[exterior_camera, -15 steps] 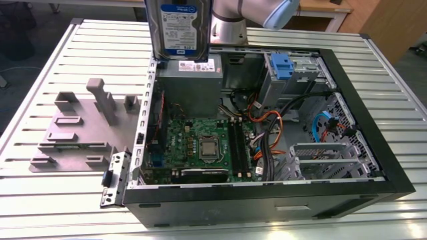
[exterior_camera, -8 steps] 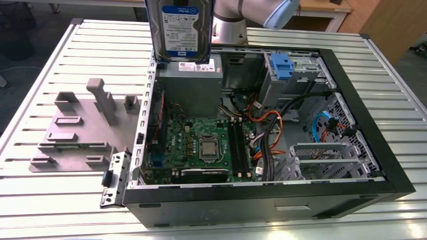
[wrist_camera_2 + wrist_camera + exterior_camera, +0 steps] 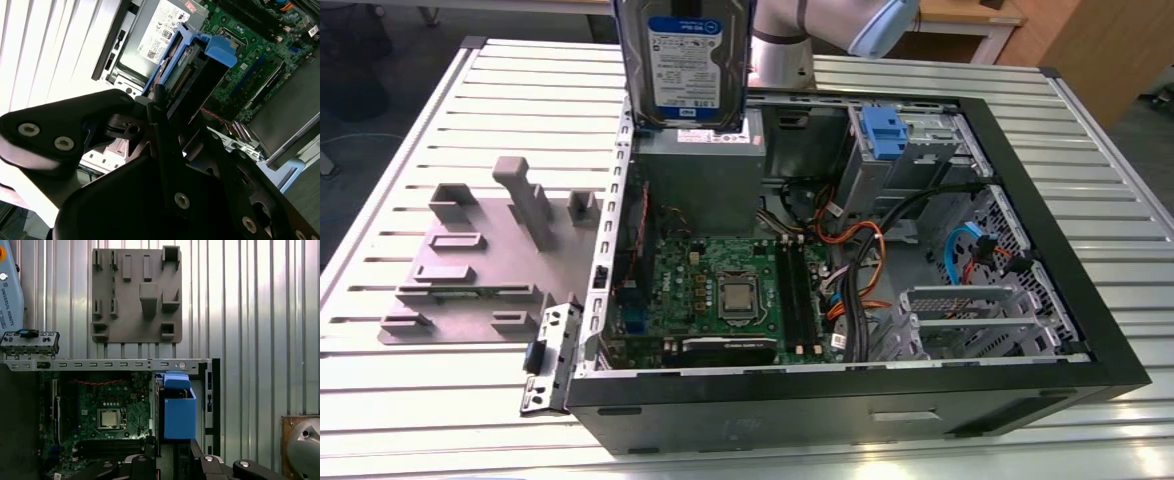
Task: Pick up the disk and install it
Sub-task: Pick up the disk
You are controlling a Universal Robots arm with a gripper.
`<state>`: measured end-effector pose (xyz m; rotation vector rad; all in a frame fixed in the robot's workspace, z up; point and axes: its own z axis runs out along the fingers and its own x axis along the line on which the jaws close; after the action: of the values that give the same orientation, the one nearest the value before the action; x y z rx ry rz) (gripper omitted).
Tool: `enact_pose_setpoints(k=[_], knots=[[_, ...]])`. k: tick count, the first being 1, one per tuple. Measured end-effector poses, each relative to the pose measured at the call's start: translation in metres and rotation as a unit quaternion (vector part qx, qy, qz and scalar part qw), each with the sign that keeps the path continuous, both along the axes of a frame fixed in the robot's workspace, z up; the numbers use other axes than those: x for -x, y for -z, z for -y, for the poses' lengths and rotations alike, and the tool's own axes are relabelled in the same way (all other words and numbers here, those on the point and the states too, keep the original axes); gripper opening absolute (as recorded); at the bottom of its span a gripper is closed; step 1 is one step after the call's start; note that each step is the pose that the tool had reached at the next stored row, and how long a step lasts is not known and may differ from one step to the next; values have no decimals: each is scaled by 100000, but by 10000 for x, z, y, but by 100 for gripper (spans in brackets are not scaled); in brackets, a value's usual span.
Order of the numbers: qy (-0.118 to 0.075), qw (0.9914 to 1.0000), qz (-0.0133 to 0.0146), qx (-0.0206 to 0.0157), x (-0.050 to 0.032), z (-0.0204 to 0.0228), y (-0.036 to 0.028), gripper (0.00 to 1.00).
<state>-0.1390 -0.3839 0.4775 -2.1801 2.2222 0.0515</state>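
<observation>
In the exterior view, the flat rectangular silver-grey disk (image 3: 683, 60) with a blue-and-white label is upright in the air above the open black metal computer case (image 3: 854, 400), which lies on the slatted metal desk (image 3: 520, 80). In the second wrist view, the black tool (image 3: 167, 107) is clamped on the disk's near end, and the disk's blue plastic carrier frame (image 3: 220, 50) juts out beyond it over the green motherboard (image 3: 260, 45). In the first wrist view, the blue frame sits just past the tool, over the case.

Open case (image 3: 854, 402), cables (image 3: 851, 240) mid-chassis

Upright disk (image 3: 686, 60) — above open case (image 3: 854, 405)
</observation>
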Motion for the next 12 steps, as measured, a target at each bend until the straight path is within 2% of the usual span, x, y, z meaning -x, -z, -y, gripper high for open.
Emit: enact_pose_setpoints(k=[4, 12], knots=[[65, 100000, 0, 1, -11, 27, 1, 35], [149, 100000, -2, 5, -26, 52, 2, 35]])
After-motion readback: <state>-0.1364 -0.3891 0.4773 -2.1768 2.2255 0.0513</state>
